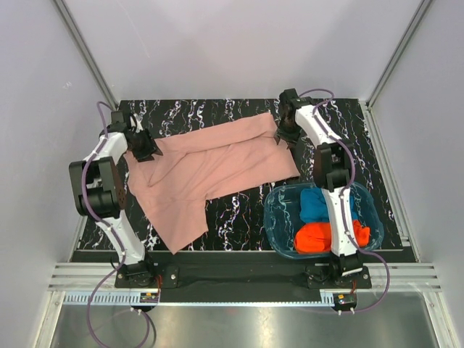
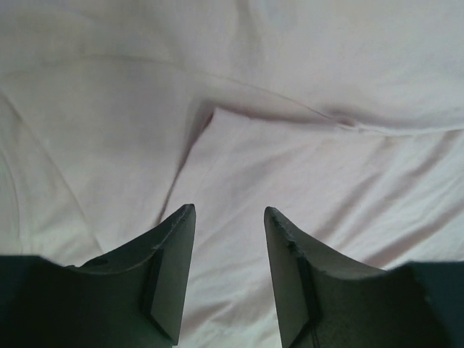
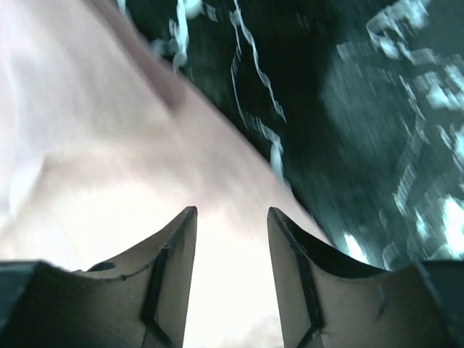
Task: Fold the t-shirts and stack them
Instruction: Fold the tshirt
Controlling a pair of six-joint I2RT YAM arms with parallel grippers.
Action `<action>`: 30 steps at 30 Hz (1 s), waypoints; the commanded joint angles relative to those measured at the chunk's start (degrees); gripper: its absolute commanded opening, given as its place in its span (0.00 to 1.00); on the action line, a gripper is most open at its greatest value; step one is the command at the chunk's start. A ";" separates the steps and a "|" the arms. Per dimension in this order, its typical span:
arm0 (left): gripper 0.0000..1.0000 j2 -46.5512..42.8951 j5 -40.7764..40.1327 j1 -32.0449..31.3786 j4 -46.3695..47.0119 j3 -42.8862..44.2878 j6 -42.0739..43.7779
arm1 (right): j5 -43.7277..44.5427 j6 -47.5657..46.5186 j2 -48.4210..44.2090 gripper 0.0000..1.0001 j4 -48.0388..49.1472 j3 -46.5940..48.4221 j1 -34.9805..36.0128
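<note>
Now we see the dusty-pink t-shirt lying spread and wrinkled on the tabletop. It reaches from close to the far edge, a little right of the middle, down toward the near left corner, where one flap ends near the near edge.

The left gripper stands over the left part of this shirt, close to the left edge of the tabletop. In the left wrist view its fingers are moderately apart. Between them we see only the pink cloth lying below, with its folds and a seam, and nothing is pinched.

The right gripper is at the far right corner of the shirt, toward the far edge of the tabletop. Its fingers are also parted, above the border where the pink cloth meets the black marbled surface. This view is blurred, but the cloth does not look gripped.

The translucent blue tub sits at the near right corner of the tabletop. Inside it lie the blue t-shirt on the far side and the orange-red t-shirt on the near side, touching each other. The right arm partly covers both.
</note>
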 commanded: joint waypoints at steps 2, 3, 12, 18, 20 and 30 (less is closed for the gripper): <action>0.46 6.00 1.15 0.27 4.11 6.57 4.48 | -3.09 -3.58 -14.18 0.52 -4.51 -2.51 1.38; 0.45 6.98 0.79 0.26 3.76 7.53 4.66 | -3.53 -4.72 -15.43 0.52 -4.61 -4.34 1.73; 0.43 10.85 4.04 -0.26 7.01 8.07 1.67 | -4.68 -5.70 -24.14 0.52 -2.41 -16.32 2.97; 0.36 12.35 6.94 -0.70 8.59 8.42 0.88 | -5.29 -5.87 -22.82 0.53 -3.56 -14.56 3.05; 0.29 12.87 7.20 -1.05 9.29 8.51 0.70 | -5.47 -5.78 -22.74 0.52 -3.47 -14.64 2.96; 0.07 13.41 4.23 -2.28 6.83 10.62 1.31 | -5.56 -6.40 -21.95 0.52 -3.99 -14.12 2.96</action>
